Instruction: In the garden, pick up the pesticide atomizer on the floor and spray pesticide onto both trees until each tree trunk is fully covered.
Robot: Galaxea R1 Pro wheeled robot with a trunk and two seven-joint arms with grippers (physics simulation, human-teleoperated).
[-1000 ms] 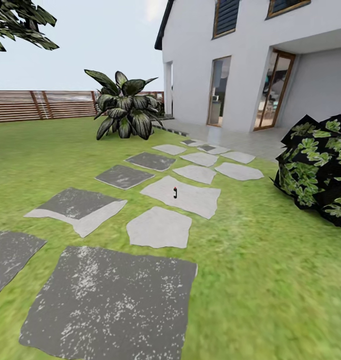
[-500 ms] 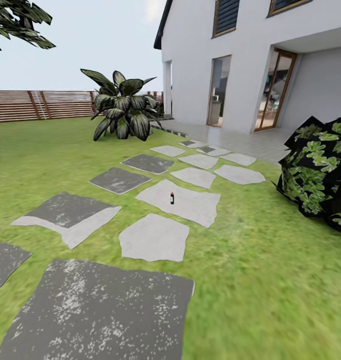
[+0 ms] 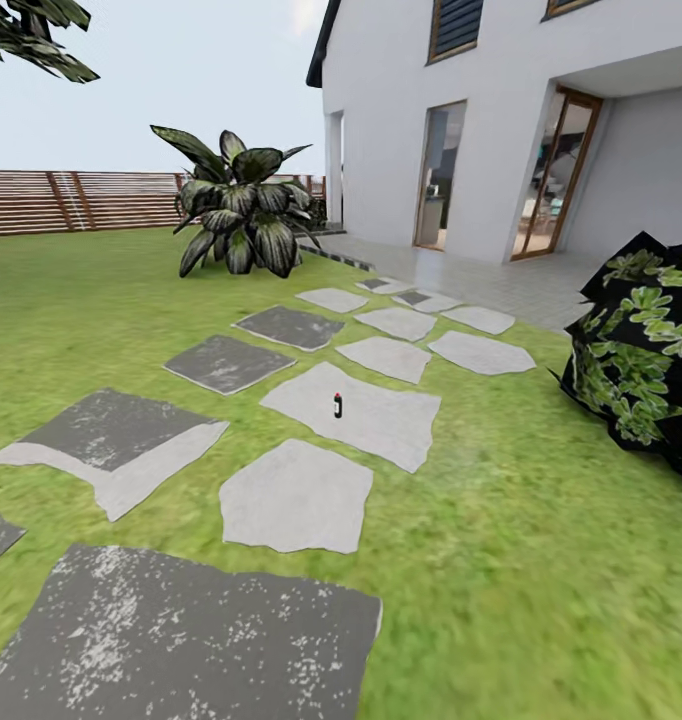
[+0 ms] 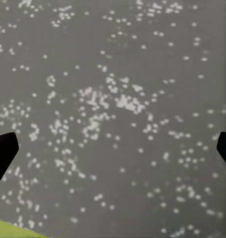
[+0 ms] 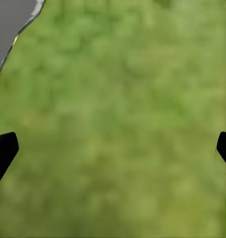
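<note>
The pesticide atomizer [image 3: 337,405] stands upright on a pale stepping stone [image 3: 356,412] in the middle of the lawn [image 3: 521,520], well ahead of me, with another pale stone [image 3: 296,495] and a big dark speckled slab [image 3: 181,645] between us. My left pincer [image 4: 113,148] hangs over that dark speckled paving, its two fingertips spread to the very edges of the wrist view and nothing between them. My right pincer [image 5: 113,148] is just as wide apart and just as empty, hanging over grass beside a corner of grey stone.

The risks, as I judge them: the bottle is tiny and narrow, so a clumsy approach or a fingertip nudging it first would likely tip it and send it rolling off the stone into the grass, where it would be harder to see and grasp. Rolling my base too close could hide it below my head camera. The dark leafy shrub [image 3: 646,350] on my right is a thing to steer clear of.

As for containers, the atomizer is the only one here; at this range I cannot tell how full it is, only that its red top appears to be in place. A jagged green tree crown [image 3: 31,35] peeks in at the upper left; its trunk is out of frame.
</note>
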